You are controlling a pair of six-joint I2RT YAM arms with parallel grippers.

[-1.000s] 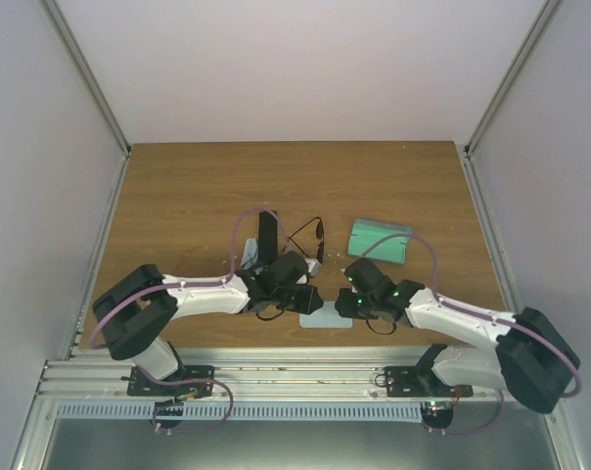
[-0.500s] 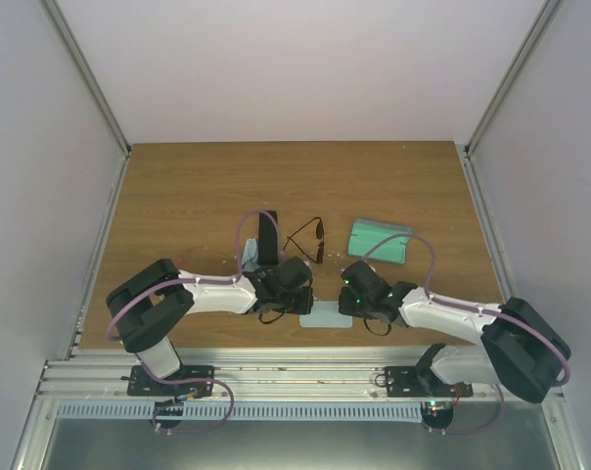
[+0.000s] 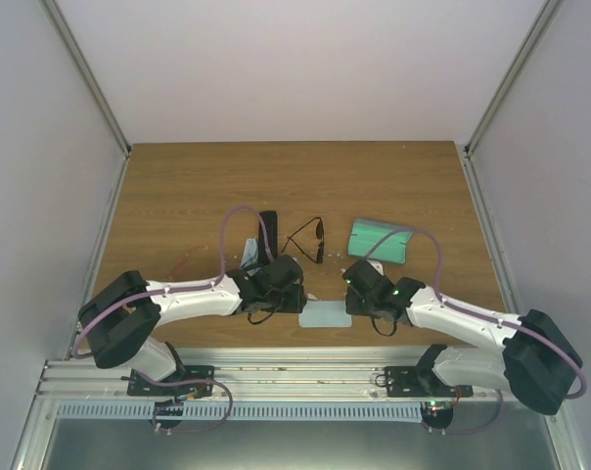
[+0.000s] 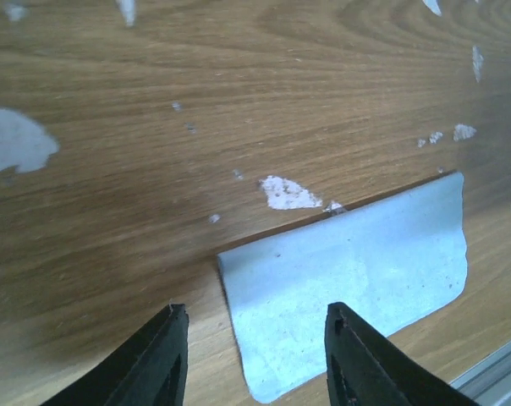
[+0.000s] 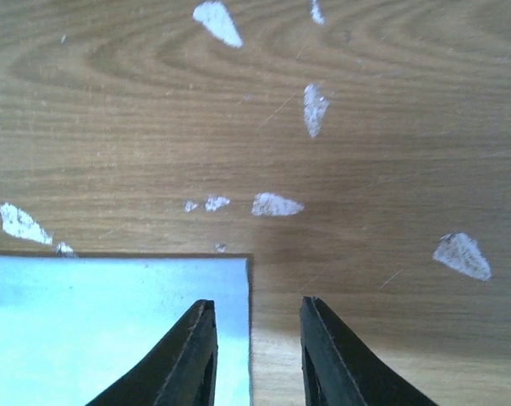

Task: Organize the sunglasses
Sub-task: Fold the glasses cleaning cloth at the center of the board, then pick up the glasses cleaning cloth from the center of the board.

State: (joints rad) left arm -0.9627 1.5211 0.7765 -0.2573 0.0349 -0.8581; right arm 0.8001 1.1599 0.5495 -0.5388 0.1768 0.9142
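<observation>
Progress: we are judging nothing stowed yet | sunglasses (image 3: 308, 240) lying loose between black case (image 3: 267, 233) and green pouch (image 3: 379, 240) | left gripper (image 4: 255, 311) parted, right gripper (image 5: 257, 303) narrower, both empty, hovering over blue cloth (image 3: 325, 315)

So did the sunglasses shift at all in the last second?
No. The sunglasses lie in the same spot on the table, with the same gaps to the black case and the green case.
</observation>
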